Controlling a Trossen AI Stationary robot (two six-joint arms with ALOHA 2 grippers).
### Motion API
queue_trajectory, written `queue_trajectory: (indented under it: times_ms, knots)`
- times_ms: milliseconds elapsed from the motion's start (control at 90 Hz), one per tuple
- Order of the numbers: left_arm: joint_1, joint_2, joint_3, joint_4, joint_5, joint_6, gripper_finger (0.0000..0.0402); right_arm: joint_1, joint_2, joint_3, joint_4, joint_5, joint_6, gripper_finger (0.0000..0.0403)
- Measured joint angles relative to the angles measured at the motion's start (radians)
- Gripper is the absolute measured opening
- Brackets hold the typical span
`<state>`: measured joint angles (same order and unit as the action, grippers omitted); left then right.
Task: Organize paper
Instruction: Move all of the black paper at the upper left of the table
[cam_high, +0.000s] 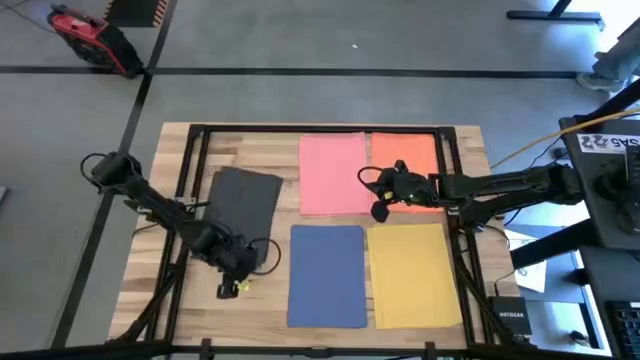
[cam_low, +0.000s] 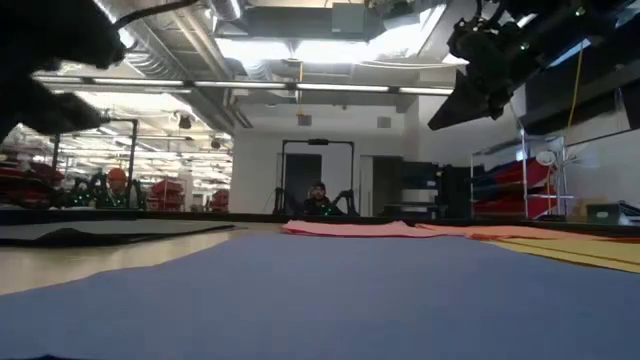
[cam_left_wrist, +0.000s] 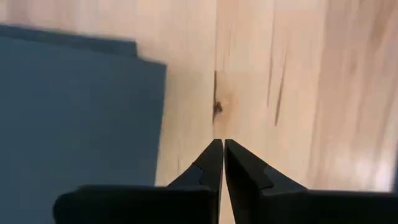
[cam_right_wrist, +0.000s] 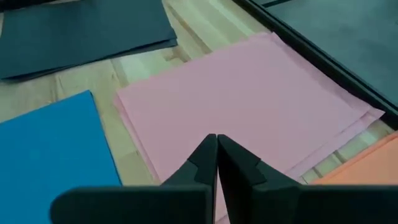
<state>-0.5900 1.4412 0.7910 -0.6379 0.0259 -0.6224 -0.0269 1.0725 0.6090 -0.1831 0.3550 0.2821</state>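
Five stacks of coloured paper lie flat on the wooden desk (cam_high: 470, 150). The pink paper (cam_high: 333, 174) and the orange-red paper (cam_high: 405, 160) sit side by side at the far side, a thin strip of wood between their long edges. The blue paper (cam_high: 327, 274) and the yellow paper (cam_high: 415, 274) lie side by side at the near side, a thin strip of wood between them. The black paper (cam_high: 242, 200) lies alone to the left, turned slightly askew. The pink stack's sheets are fanned a little, so several edges show at its corner.

The right tool (cam_high: 381, 196) hangs above the gap between pink and orange-red, its arm reaching in from the right; its fingers are pressed together and hold nothing. The left tool (cam_high: 238, 262) hovers over bare wood between the black and the blue paper, just beside the black edge, fingers likewise closed and empty. Bare wood lies open along the desk's left side and around the black sheet.
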Motion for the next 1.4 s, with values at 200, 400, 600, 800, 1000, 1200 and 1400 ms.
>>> queue_trajectory:
  times_ms: [200,400,600,800,1000,1200,1400]
  knots:
    - [0.004,0.078,0.000,0.043,-0.028,0.020,0.0000,0.000,0.000,0.000,0.000,0.000,0.000,0.0000]
    - [0.028,0.146,0.003,0.045,-0.054,0.033,0.0000,0.000,0.000,0.000,-0.001,0.000,0.000,0.0000]
    - [0.088,0.156,0.004,0.045,-0.060,0.086,0.0000,0.000,0.000,0.000,0.000,-0.002,0.000,0.0000]
    - [0.149,0.158,0.002,0.038,-0.103,0.165,0.0000,0.000,0.000,0.000,0.001,-0.003,0.001,0.0000]
    - [0.206,0.159,0.001,0.029,-0.142,0.225,0.0000,0.000,0.000,0.000,0.000,-0.003,0.007,0.0000]
    - [0.245,0.160,0.000,0.023,-0.175,0.288,0.0000,0.000,0.000,0.000,0.000,-0.002,0.008,0.0000]
    - [0.271,0.148,0.000,0.014,-0.206,0.314,0.0000,0.000,0.000,0.000,0.000,-0.002,0.009,0.0000]
